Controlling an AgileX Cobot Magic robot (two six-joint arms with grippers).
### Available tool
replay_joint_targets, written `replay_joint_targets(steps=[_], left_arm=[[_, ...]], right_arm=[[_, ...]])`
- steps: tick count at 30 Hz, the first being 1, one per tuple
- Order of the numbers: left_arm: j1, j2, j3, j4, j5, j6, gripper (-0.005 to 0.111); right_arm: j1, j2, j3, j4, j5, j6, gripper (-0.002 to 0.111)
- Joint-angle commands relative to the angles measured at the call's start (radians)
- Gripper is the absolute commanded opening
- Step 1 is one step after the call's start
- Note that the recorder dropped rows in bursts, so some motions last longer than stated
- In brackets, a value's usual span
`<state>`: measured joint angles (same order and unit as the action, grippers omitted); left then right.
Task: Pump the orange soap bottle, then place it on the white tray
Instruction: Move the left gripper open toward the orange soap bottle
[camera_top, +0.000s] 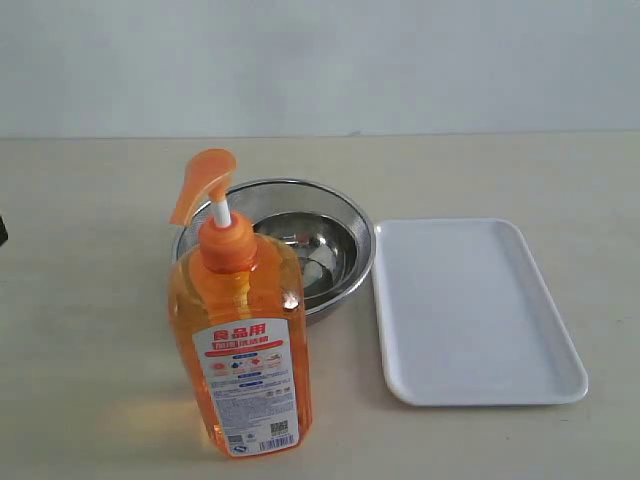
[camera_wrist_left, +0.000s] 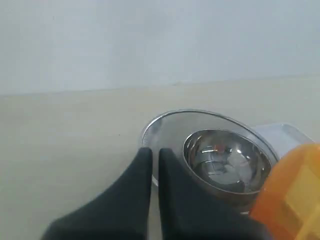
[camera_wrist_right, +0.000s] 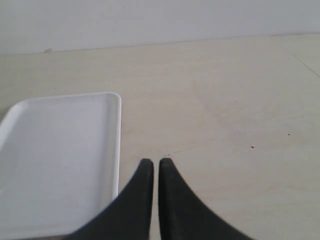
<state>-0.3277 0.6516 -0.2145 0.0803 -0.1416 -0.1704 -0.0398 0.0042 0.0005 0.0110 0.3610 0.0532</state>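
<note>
Cannot read the small print on the label of the orange soap bottle (camera_top: 245, 330); can make out only red characters and a barcode low down; find it upright on the desk (camera_top: 90, 330) at the front of the exterior view, pump nozzle turned left, apart from the white tray (camera_top: 480, 310) and not on it; stands just before a steel bowl (camera_top: 345, 225) and covers that bowl's near-left rim; cannot tell whether bottle and bowl touch; see the tray lying flat to the right of the bowl, one corner close against the bowl's rim, contact unclear; in the left wrist view, only a blurred orange block of the bottle, cut off by the frame's edge, and only a sliver of the tray past the bowl; cannot say which part of the bottle; in the right wrist view, tray cut off on two sides; at the exterior view's left edge, a dark sliver too small to name. Can judge the arms only through their wrist cameras: left pincer (camera_wrist_left: 154, 155) closed, dark fingers (camera_wrist_left: 130, 200) drawn together with a hairline slit between, gripping nothing, tips overlapping the bowl's left rim in the view; right pincer (camera_wrist_right: 153, 165) likewise closed and empty, tips over bare desk just beside one edge of the tray; cannot tell how high either hangs.
</note>
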Motion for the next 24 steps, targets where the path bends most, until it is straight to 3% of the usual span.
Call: replay_joint_targets(steps=[1, 2, 3, 5, 16, 19, 22, 24], left_arm=[[-0.010, -0.009, 0.213, 0.101, -0.367, 0.027, 0.005], [-0.010, -0.009, 0.215, 0.158, -0.443, 0.027, 0.005], [-0.014, -0.014, 0.215, 0.340, -0.404, -0.044, 0.005], [-0.014, -0.014, 0.215, 0.500, -0.460, -0.166, 0.005], [-0.014, -0.007, 0.215, 0.614, -0.461, -0.479, 0.007], [-0.014, -0.007, 0.209, 0.642, -0.441, -0.497, 0.024], [-0.014, -0.004, 0.209, 0.642, -0.435, -0.497, 0.052], [-0.014, 0.006, 0.209, 0.642, -0.420, -0.497, 0.064]], right_arm=[[0.004, -0.004, -0.001, 0.001, -0.008, -0.003, 0.001], [0.004, -0.004, -0.001, 0.001, -0.008, -0.003, 0.001], [0.004, -0.004, -0.001, 0.001, -0.008, -0.003, 0.001], [0.004, -0.004, -0.001, 0.001, -0.008, -0.003, 0.001], [0.004, -0.004, -0.001, 0.001, -0.008, -0.003, 0.001], [0.004, -0.004, -0.001, 0.001, -0.008, -0.003, 0.001], [0.004, -0.004, -0.001, 0.001, -0.008, -0.003, 0.001], [0.004, -0.004, -0.001, 0.001, -0.008, -0.003, 0.001]])
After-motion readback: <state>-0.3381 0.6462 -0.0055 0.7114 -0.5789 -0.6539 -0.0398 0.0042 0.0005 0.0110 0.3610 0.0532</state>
